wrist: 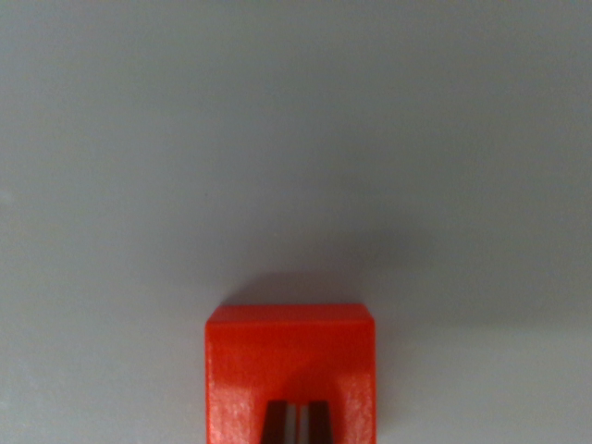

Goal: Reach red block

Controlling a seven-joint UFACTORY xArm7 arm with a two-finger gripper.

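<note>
The red block point(289, 356) lies on a plain grey surface at the bottom centre of the wrist view, its far edge facing up the picture. Two dark fingertips point(277, 423) of my gripper point(298, 424) poke in from the bottom edge directly over the block's near part. They stand side by side with only a thin slit between them, and nothing is held. A shadow falls on the block around the fingertips. The near end of the block is cut off by the frame.
The grey surface point(296, 139) fills the rest of the view, with a soft shadow just beyond the block's far edge.
</note>
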